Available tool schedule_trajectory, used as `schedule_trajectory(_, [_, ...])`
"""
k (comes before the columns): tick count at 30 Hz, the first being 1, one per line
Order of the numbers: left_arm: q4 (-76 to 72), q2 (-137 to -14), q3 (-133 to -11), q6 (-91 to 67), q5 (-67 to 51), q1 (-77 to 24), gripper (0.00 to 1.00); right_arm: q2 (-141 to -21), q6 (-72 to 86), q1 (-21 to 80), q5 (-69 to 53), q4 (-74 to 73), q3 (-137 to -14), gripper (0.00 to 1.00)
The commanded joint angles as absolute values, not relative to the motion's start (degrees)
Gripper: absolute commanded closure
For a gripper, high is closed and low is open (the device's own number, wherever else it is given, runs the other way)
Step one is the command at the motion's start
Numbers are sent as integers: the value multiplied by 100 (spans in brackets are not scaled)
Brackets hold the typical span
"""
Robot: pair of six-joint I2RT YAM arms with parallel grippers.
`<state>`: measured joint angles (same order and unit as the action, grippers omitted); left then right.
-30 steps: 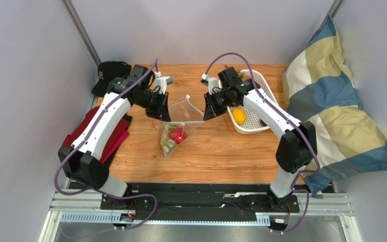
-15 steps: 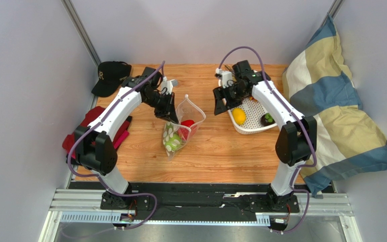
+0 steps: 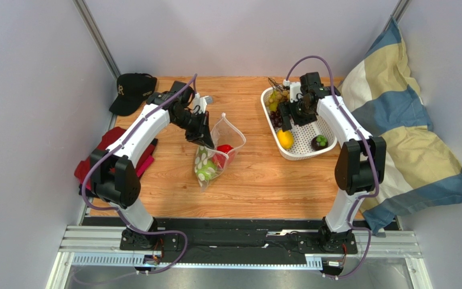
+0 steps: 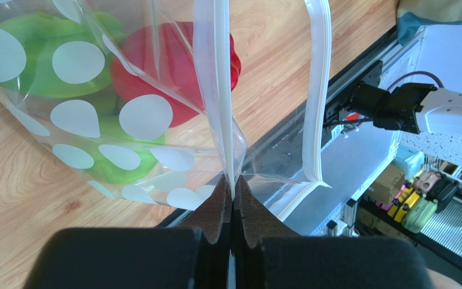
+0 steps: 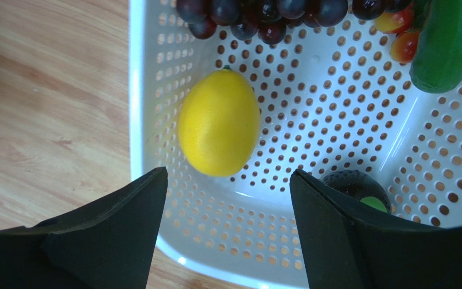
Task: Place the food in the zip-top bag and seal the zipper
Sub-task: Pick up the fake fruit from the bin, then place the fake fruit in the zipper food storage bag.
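Wooden table (image 3: 263, 180) enclosed by grey walls (image 3: 239, 36); cap (image 3: 132, 90) and red cloth (image 3: 98, 158) at left, striped pillow (image 3: 396, 126) at right. Left gripper (image 4: 233, 188) is clamped on the zipper (image 4: 214, 90) — bag (image 3: 218, 147) mid-table, containing pepper (image 4: 173, 72) and green pieces (image 4: 65, 66). Right gripper (image 5: 227, 174) is spread wide over the basket (image 3: 304, 155) — lemon (image 5: 218, 123) and grapes (image 5: 263, 15) inside.

Wood table (image 3: 263, 180) w/ pale grey walls (image 3: 239, 36), striped pillow (image 3: 396, 132) on rt, black cap (image 3: 132, 90) back-left
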<state>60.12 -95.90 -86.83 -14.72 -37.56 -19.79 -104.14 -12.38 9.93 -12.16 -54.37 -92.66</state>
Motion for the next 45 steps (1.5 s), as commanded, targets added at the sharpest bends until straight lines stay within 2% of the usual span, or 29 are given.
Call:
schedule_trajectory(1, [5897, -9606, -8842, -1476, -3876, -1986, 100, -10854, -1231, 993, -791, -4949, -9308, 19])
schedule_trajectory(4, [5897, -9606, -8833, -1485, -3867, -1986, 100, -11082, -1134, 993, -870, -4904, -9308, 13])
schedule_trajectory(14, [5871, -9642, -8815, -1468, -3867, -1986, 100, -11426, -1090, 993, -1098, -4667, -8912, 15])
schedule_trajectory(17, [5871, -9659, -8824, -1468, -3850, -1986, 100, -11347, -1178, 976, -1099, -4719, -8886, 22])
schedule_trajectory(20, [5871, -9642, -8824, -1468, -3850, -1986, 100, -11128, -1230, 914, -1107, -4868, -8921, 37])
schedule_trajectory(21, [5871, -9624, -8824, -1459, -3841, -1986, 100, -11040, -1265, 862, -1099, -4921, -8991, 46])
schedule_trajectory(25, [5854, -9563, -8781, -1459, -3876, -1986, 100, -10487, -1310, 738, -1405, -5097, -9298, 61])
schedule_trajectory(26, [5845, -9563, -8772, -1468, -3885, -1986, 100, -10181, -1301, 730, -1572, -5098, -9360, 67])
schedule_trajectory(30, [5827, -9545, -8771, -1459, -3946, -1978, 100, -9442, -523, 904, -3108, -4458, -9308, 75])
schedule_trajectory(32, [5810, -9554, -8771, -1459, -3990, -1978, 100, -9212, -99, 1263, -3435, -3965, -9290, 78])
schedule_trajectory(40, [5766, -9510, -8789, -1476, -4306, -1960, 100, -9087, 1177, 2600, -3657, -2507, -8790, 79])
schedule_trajectory(45, [5537, -9326, -8710, -1573, -4570, -1916, 100, -9588, 1363, 3128, -3569, -2558, -8824, 79])
